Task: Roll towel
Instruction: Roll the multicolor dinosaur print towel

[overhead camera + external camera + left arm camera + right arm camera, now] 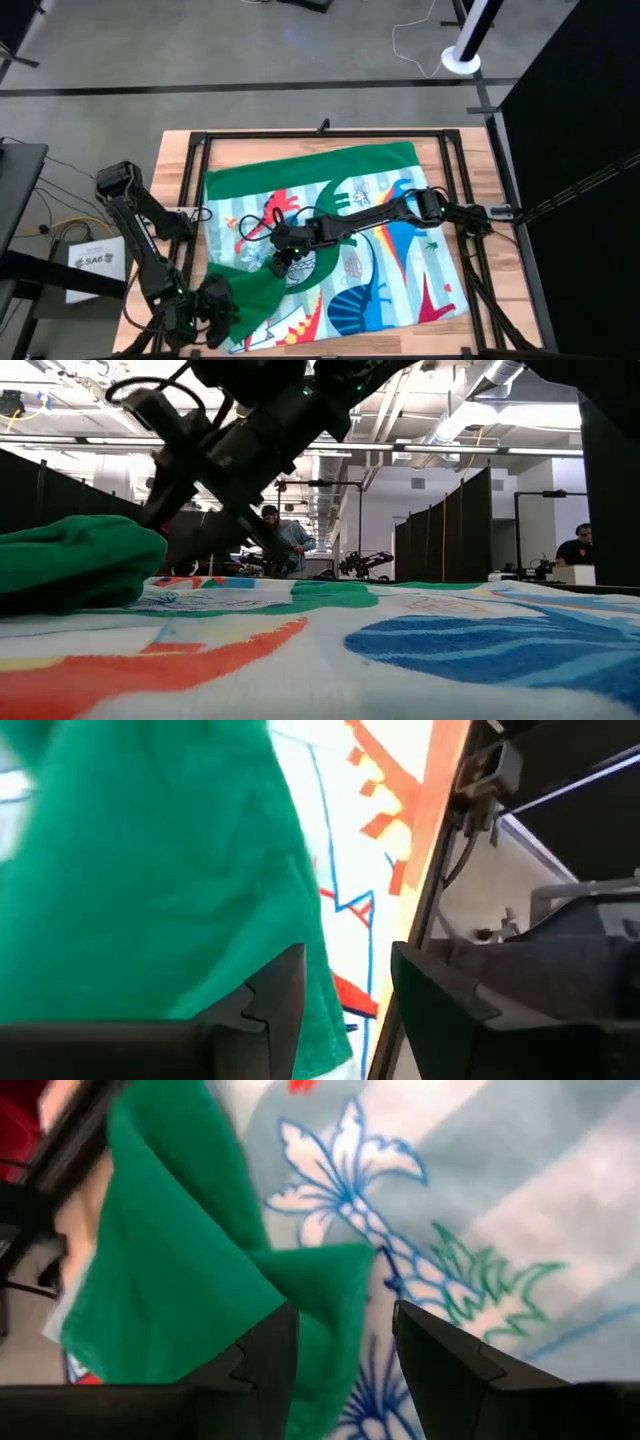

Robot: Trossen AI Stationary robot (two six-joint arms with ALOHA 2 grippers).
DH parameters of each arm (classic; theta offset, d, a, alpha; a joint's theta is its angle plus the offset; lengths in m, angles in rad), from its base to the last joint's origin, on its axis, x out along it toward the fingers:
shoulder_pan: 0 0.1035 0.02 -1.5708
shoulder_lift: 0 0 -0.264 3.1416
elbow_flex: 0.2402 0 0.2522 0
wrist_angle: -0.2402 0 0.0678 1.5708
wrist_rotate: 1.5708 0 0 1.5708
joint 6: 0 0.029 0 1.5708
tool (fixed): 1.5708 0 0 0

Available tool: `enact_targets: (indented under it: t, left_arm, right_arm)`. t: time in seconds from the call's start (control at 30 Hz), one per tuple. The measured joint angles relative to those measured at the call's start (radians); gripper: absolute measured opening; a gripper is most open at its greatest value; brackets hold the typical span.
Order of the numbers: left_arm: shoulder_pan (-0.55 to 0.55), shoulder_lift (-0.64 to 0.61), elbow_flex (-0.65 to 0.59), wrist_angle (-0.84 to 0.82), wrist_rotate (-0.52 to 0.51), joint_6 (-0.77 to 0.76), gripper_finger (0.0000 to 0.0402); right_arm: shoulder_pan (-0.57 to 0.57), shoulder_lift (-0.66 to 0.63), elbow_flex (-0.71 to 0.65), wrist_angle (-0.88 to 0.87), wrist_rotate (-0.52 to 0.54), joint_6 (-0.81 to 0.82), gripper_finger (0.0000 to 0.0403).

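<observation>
From above, the large soft towel (340, 240), green-backed with a light-blue print of red, orange and white creatures, lies spread over the wooden table (180, 150) inside a black metal frame (330, 133). Its near-left corner is folded over, showing a bunched green flap. The left gripper (212, 312) sits low at that corner, its dark arm bent back along the table's left edge. The right arm reaches in from the right side, stretched across the cloth, and the right gripper (285, 255) hangs over the towel's left-centre, just beyond the flap.

At table height, the green fold rises as a mound at the left, the printed cloth filling the foreground. A dark arm slants down from above behind the mound. A person (290, 540) stands in the room beyond.

In the left wrist view, the fingers (280, 1000) stand apart, gripping nothing, green cloth just ahead and the table's edge beside it.

In the right wrist view, the fingers (270, 1350) are likewise parted and empty, above the flap's pointed green edge and the printed surface.
</observation>
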Motion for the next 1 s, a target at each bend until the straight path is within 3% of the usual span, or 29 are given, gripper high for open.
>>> enact_targets:
  t: [0.17,0.33,0.47,0.6,0.8,1.0]
  left_arm:
    - [0.000,0.134,0.000,0.084,0.029,-0.015,0.0134]
    - [-0.002,0.278,-0.001,0.207,0.148,-0.061,0.0134]
    - [-0.022,0.338,0.004,0.308,0.219,-0.057,0.0134]
    - [-0.056,0.337,0.004,0.304,0.239,-0.102,0.0134]
    - [-0.090,0.319,0.002,0.274,0.265,-0.174,0.0134]
    - [-0.094,0.252,-0.003,0.176,0.295,-0.193,0.0134]
  right_arm:
    - [0.012,0.034,-0.003,0.043,-0.008,0.043,0.0152]
    - [0.024,0.051,-0.003,0.067,-0.010,0.056,0.0149]
    - [0.029,0.050,-0.001,0.089,0.003,0.002,0.0103]
    - [0.029,0.050,-0.001,0.142,-0.013,-0.047,0.0014]
    - [0.030,0.025,0.010,0.251,-0.031,-0.102,0.0002]
    - [0.060,0.009,0.153,0.255,-0.035,-0.382,0.0001]
